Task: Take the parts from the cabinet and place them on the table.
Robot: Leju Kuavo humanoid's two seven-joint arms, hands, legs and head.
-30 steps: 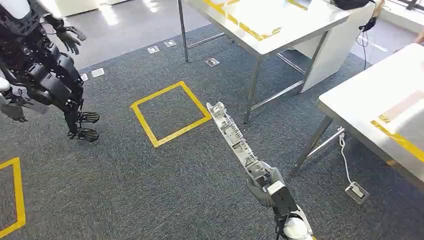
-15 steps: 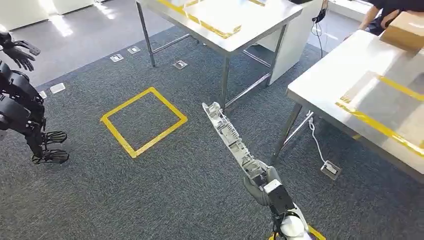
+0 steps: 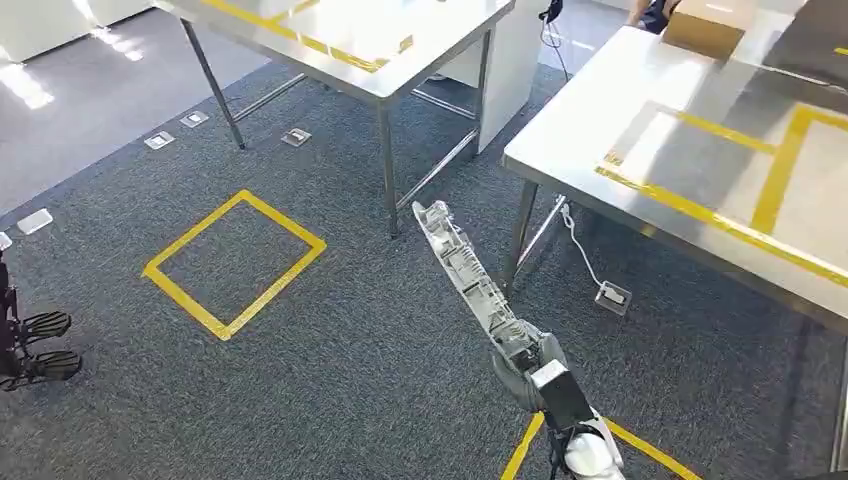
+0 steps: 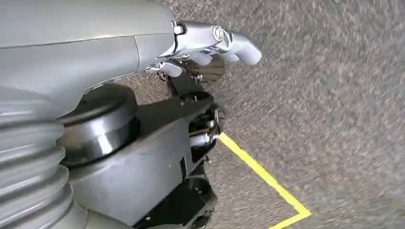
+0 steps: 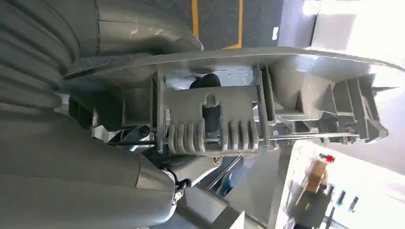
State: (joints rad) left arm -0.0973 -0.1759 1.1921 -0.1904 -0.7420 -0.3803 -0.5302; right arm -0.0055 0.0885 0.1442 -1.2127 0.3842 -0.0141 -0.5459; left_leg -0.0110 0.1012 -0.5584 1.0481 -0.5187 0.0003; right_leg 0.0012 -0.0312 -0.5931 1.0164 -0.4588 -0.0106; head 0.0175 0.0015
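The right hand (image 3: 530, 372), grey with a dark boxy wrist block, comes up from the bottom centre of the head view and grips one end of a long, pale grey moulded plastic part (image 3: 466, 270). The part is narrow and ribbed, lined with clips and small walls, and slants up and left over the carpet toward frame centre, its far tip near a table leg. In the right wrist view the same part (image 5: 267, 105) crosses the frame as a smooth curved shell backed by ribs, comb-like teeth and a thin metal rod, with the hand (image 5: 114, 95) clamped around its near end.

The left hand (image 4: 210, 45) hangs over the carpet in the left wrist view, its silver-grey fingers curled inward around nothing.

The floor is dark grey, coarse-textured carpet (image 3: 330, 360) marked with a yellow tape square (image 3: 235, 262) at left centre and more yellow tape at the bottom edge. A steel surface with yellow tape lines (image 3: 700, 190) fills the upper right, on slim metal legs; a brown cardboard box (image 3: 708, 25) sits at its far end. A second steel surface (image 3: 340, 35) stands at top centre. Small metal floor sockets (image 3: 295, 137) dot the carpet at upper left.
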